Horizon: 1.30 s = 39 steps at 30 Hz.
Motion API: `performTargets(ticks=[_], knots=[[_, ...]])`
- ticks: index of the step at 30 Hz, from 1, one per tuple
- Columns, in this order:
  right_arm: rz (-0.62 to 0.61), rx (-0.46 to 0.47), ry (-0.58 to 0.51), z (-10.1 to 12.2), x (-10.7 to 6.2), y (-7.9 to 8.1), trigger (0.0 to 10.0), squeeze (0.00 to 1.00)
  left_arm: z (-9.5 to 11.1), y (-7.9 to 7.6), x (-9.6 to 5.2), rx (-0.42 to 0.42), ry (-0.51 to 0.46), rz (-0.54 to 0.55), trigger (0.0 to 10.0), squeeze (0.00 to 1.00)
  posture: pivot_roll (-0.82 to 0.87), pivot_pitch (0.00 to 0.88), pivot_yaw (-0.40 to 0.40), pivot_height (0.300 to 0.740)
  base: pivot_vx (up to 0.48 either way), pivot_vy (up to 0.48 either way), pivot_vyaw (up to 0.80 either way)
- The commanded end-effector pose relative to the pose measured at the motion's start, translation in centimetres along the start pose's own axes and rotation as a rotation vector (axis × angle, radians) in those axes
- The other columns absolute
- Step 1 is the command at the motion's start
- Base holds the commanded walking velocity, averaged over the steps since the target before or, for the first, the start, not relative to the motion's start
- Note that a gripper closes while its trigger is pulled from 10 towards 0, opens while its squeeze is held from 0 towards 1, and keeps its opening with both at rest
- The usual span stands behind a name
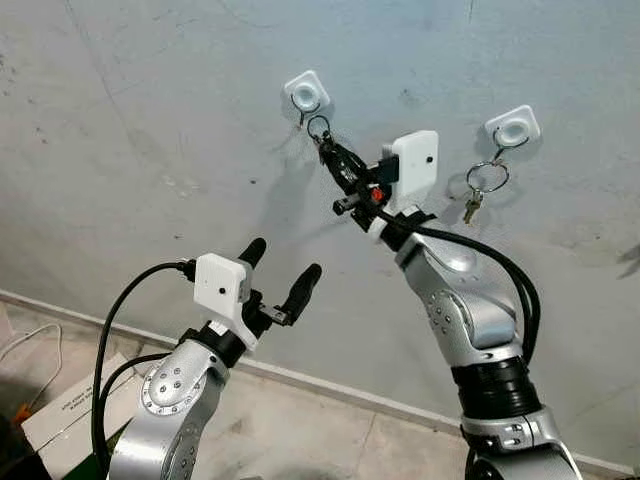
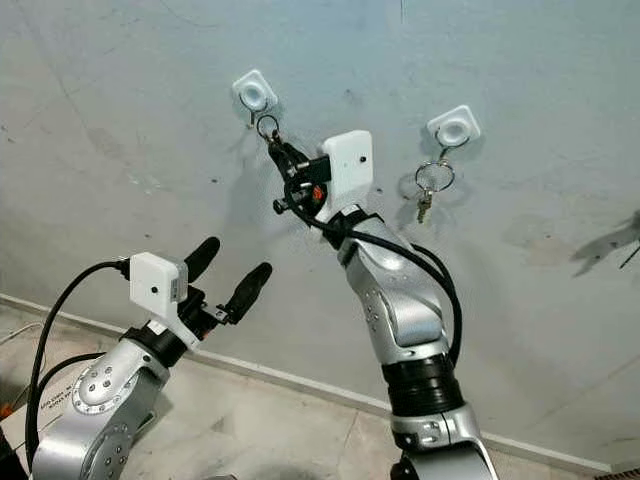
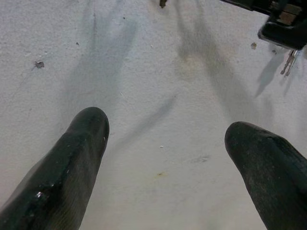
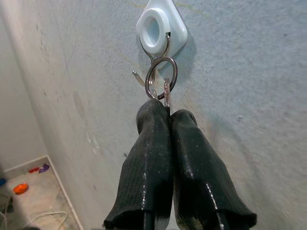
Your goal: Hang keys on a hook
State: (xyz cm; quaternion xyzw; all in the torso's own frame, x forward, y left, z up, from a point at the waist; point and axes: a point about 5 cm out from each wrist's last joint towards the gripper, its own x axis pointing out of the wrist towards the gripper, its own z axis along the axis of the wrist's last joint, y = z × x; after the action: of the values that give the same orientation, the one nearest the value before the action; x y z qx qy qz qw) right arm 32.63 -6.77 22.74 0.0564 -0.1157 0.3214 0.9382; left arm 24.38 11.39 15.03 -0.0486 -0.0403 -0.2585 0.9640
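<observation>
No readable writing or labels anywhere. Left gripper (image 1: 280, 278): raised low toward the wall, fingers spread apart, empty. Right gripper (image 4: 163, 111): fingers pinched together on the silver key with its round metal ring (image 4: 161, 84), held right at the wire hook of the white square plastic wall hook (image 4: 160, 29); ring overlaps the wire. Second white hook (image 1: 513, 126) to the right carries another key set (image 1: 483, 186). Wall (image 1: 150, 130): rough grey plaster, scuffed. Concrete floor (image 1: 330, 425) below.
</observation>
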Motion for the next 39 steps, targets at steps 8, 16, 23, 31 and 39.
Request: performTargets(ticks=[8,16,23,31,39], knots=[[0.042,-0.034,-0.002,0.5,0.1,1.0,10.0,0.00,-0.3,0.0,0.1,0.000,0.013,-0.001,10.0,0.00,0.08,0.078,0.013,0.740,0.000,0.000,0.00],[0.061,-0.038,-0.023,0.8,1.0,1.7,10.0,0.00,-0.3,0.0,0.1,0.000,0.012,-0.001,10.0,0.00,0.09,0.079,0.011,0.740,0.000,0.000,0.00],[0.064,-0.029,-0.039,1.0,1.8,2.2,10.0,0.00,-0.2,0.0,0.1,0.000,0.011,0.000,10.0,0.00,0.09,0.079,0.011,0.740,0.000,0.000,0.00],[0.076,-0.011,-0.036,0.7,2.5,2.7,10.0,0.00,-0.2,0.0,0.1,0.001,0.011,0.001,10.0,0.00,0.09,0.078,0.007,0.740,0.000,0.000,0.00],[0.065,0.015,-0.003,-0.4,2.8,2.7,10.0,0.00,-0.3,-0.1,0.1,0.000,0.011,0.004,10.0,0.00,0.09,0.079,0.005,0.740,0.000,0.000,0.00]])
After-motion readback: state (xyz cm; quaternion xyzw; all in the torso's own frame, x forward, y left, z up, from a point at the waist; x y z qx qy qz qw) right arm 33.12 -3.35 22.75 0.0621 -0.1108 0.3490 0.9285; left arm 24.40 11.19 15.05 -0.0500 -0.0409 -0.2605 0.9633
